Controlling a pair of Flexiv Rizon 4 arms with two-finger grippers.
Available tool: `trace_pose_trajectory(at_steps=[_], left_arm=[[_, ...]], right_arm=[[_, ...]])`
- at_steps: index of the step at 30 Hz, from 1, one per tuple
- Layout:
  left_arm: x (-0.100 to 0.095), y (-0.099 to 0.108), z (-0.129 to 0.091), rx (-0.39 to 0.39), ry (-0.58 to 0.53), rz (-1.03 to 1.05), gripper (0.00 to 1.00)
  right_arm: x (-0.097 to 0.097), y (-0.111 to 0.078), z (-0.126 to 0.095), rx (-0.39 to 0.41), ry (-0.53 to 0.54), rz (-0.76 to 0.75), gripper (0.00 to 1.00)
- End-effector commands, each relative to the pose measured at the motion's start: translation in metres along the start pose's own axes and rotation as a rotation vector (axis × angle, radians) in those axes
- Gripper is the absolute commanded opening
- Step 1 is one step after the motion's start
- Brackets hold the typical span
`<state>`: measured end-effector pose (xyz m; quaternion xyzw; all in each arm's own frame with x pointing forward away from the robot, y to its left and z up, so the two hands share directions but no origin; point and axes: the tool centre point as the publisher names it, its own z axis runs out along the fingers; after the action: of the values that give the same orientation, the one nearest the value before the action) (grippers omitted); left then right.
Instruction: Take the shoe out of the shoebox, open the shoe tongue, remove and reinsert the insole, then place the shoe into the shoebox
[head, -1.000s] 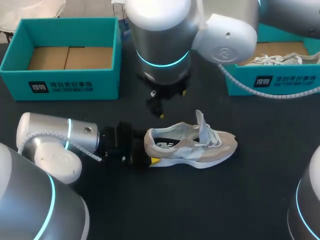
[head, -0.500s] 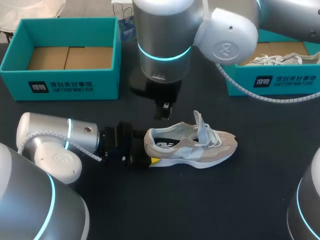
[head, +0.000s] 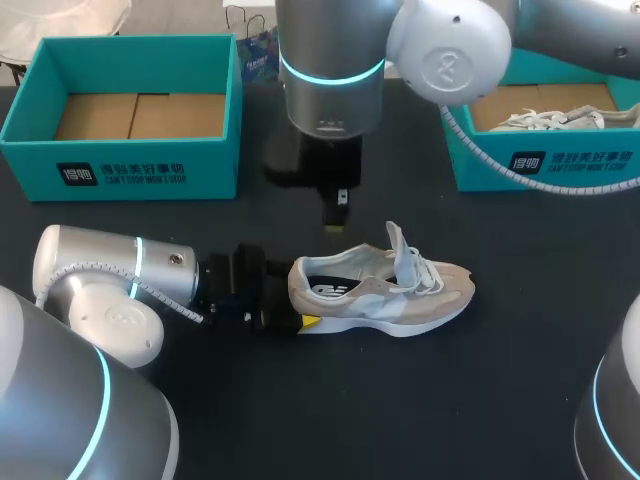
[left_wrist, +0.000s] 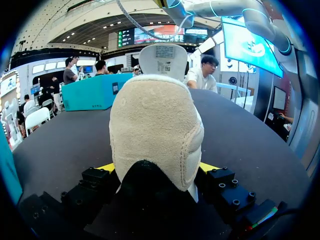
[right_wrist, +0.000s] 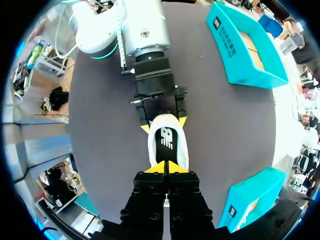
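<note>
Drifting sideways, the right pincer (right_wrist: 165, 168) now overhangs the shoe (right_wrist: 168, 142).

The beige and white shoe (head: 385, 297) stands upright on its sole outside the open teal shoebox (head: 215, 165), well apart from it; its tongue (head: 402, 243) stands raised; the dark-printed insole (head: 325, 289) lies inside

My left arm (head: 100, 285), right arm (head: 330, 50): silver-white rounded shells, cyan light rings. Left gripper (left_wrist: 156, 168), right gripper (right_wrist: 165, 168): black, screw-studded, yellow tips.

Bright even overhead light, faint shadows on table (head: 520, 400), sheen on right arm (head: 455, 50)
</note>
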<state>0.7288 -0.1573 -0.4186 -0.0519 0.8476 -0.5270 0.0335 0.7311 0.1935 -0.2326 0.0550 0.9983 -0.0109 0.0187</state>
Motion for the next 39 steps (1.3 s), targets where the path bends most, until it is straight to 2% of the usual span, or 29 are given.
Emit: trace_pose_trajectory(at_steps=[1,4,7,9,30,32,36,39], left_arm=[[0.001,0.002,0.001,-0.003,0.001,0.000,0.00],[0.001,0.002,0.001,-0.003,0.001,0.000,0.00],[0.001,0.002,0.001,-0.003,0.001,0.000,0.00],[0.001,0.002,0.001,-0.003,0.001,0.000,0.00],[0.001,0.002,0.001,-0.003,0.001,0.000,0.00],[0.001,0.002,0.001,-0.003,0.001,0.000,0.00],[0.001,0.002,0.001,-0.003,0.001,0.000,0.00],[0.001,0.002,0.001,-0.003,0.001,0.000,0.00]], right_arm=[[0.004,-0.004,0.023,0.039,-0.069,0.081,0.00],[0.005,-0.009,0.036,0.068,-0.106,0.099,0.00],[0.004,-0.009,0.045,0.045,-0.106,0.098,0.00],[0.002,-0.011,0.063,0.086,-0.110,0.103,0.00],[0.000,-0.012,0.069,0.101,-0.118,0.105,0.00],[-0.005,-0.012,0.079,0.085,-0.137,0.123,0.00],[-0.015,-0.013,0.108,0.089,-0.102,0.090,0.00],[-0.016,-0.015,0.119,0.083,-0.082,0.081,0.00]])
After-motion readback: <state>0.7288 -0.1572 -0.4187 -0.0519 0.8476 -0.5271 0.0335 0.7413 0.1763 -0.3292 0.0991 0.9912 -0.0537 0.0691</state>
